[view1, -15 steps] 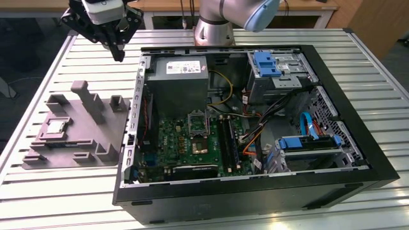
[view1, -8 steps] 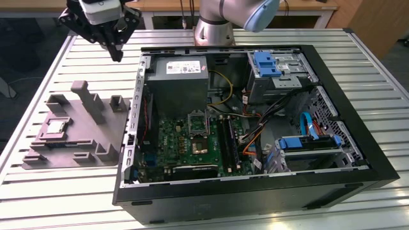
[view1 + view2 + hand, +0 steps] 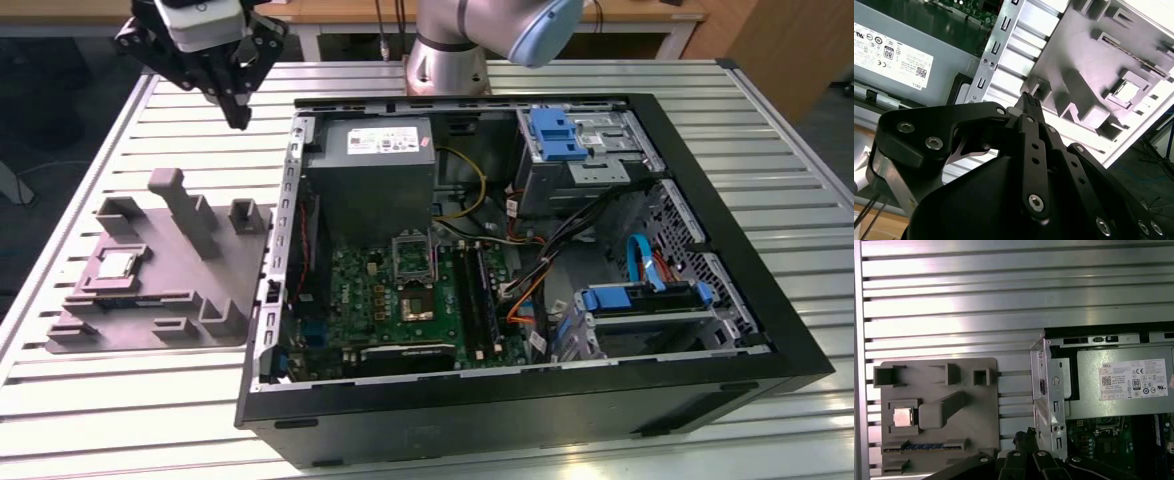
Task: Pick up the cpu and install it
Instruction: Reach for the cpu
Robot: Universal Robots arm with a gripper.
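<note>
**A:** Where is the cpu [image 3: 118, 264] sitting?

**B:** It is lying flat, silvery top up, in a square pocket of the grey fixture [image 3: 167, 290]. That pocket is toward the fixture's end at the exterior view's left, well outside the computer case [image 3: 534, 400]. Nothing is touching it.

**A:** And which way is it lying from the gripper [image 3: 240, 115]?

**B:** The gripper is hanging high over the gap between the fixture and the case, near the fixture's far side and pointing down. From there the cpu is lying nearer to the camera and further toward the exterior view's left, well apart from the fingertips. The chip is square, so it has no long axis to line up with. Its edges are running along the fixture's edges.

**A:** How are the fingers standing?

**B:** They are looking drawn together to a narrow tip, with nothing between them.

**A:** Is any other arm closer?

**B:** No. There is one arm here and one gripper.

**A:** What are you counting on the table?

**B:** I am counting one cpu, one fixture and one open case. Inside the case there is one socket [image 3: 418, 300] on the board, lying toward the exterior view's right of the fixture. I am judging that the pick-up is not yet done — the chip is resting in its pocket.
</note>
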